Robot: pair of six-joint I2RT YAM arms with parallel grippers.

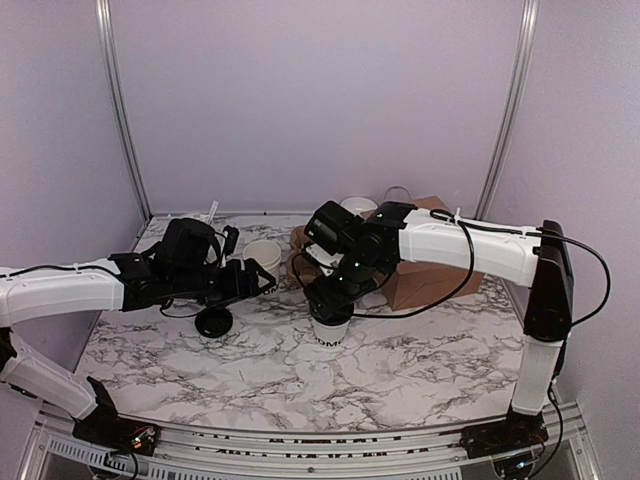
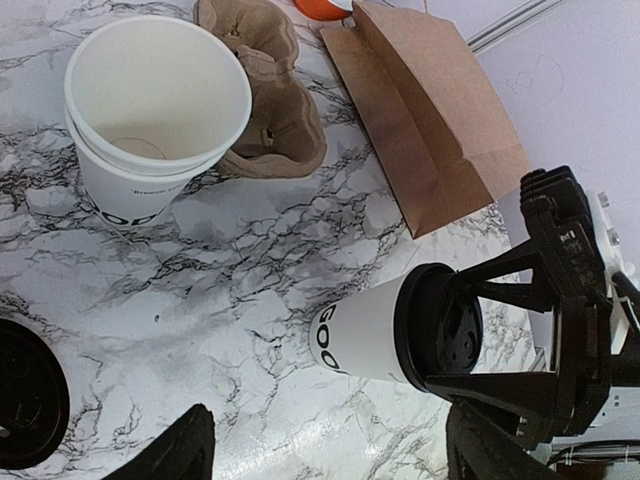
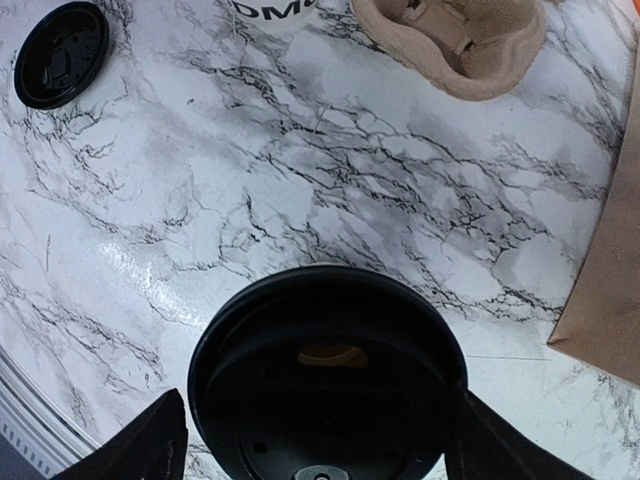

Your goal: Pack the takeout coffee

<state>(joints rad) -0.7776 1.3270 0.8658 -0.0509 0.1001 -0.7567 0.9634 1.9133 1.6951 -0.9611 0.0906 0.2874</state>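
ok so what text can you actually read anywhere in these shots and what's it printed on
"GOO": near the base of the lidded takeout coffee, the rest turned away.
"OOD", partly hidden: on the open stacked cups; the fine print above it is too small to read.
"DMO", cropped: on the white cup at the right wrist view's top edge.
Top view: the cup lettering is blurred.

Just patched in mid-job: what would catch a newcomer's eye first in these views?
The right claw hangs directly over the takeout coffee at mid-table, straddling its black lid; whether it touches is unclear. A spare black lid lies loose on the marble to its left, by the open left claw. Behind stand stacked empty paper cups, a pulp cup tray and a brown paper bag.
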